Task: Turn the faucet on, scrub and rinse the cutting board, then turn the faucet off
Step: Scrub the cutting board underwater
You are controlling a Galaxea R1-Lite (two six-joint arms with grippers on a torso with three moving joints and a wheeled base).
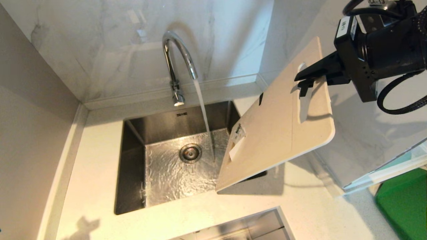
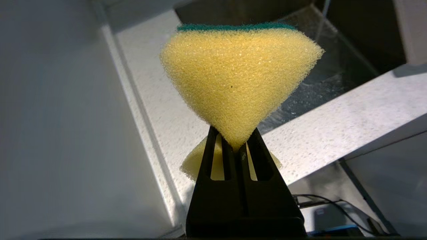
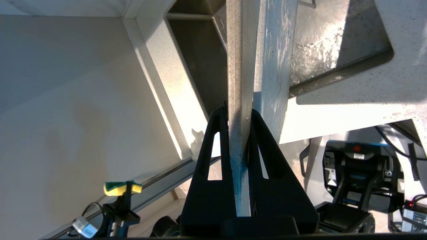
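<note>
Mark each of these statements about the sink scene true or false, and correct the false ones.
1. Water runs from the faucet. True.
2. The right gripper holds the cutting board tilted beside the sink. True.
3. The left gripper is open and holds nothing. False: it is shut on a yellow sponge.
4. The board lies flat in the basin. False: it is held in the air, its lower corner over the sink's right edge.

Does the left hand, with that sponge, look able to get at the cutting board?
Probably yes. The left hand grips the sponge well above the counter, and the cutting board, held tilted over the sink's right edge by the right hand, has nothing before its face.
</note>
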